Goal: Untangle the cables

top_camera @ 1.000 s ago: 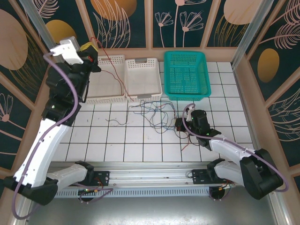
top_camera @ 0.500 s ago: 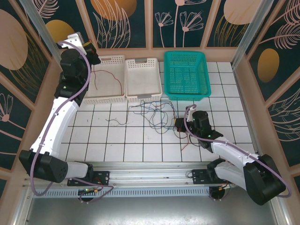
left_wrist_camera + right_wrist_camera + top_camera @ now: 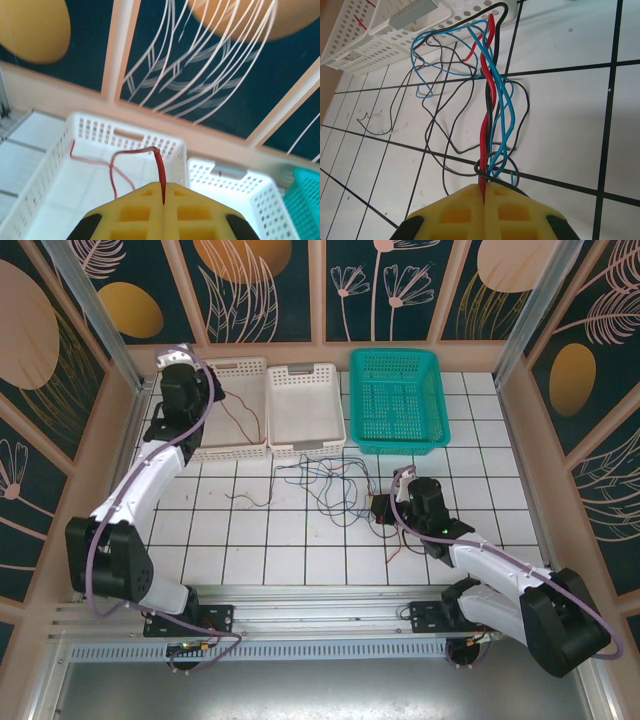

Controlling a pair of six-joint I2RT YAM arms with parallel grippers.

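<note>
The cables lie as a loose tangle of red, blue and black wires on the tiles in front of the baskets. My right gripper sits low at the tangle's right side. Its yellow jaws are shut on a red cable, and blue cables and black cables run beside it. My left gripper hangs over the left white basket. There it is shut on the end of another red cable, which loops down into that basket.
A second white basket stands beside the first and a teal basket to its right, all along the back wall. A loose red wire end trails near my right arm. Open tiles stretch across the front left.
My left arm has swung down and to the right from high at the back-left corner. Its gripper is now lower, well above the left basket, and the red cable has sagged into it. The right arm has barely moved.
</note>
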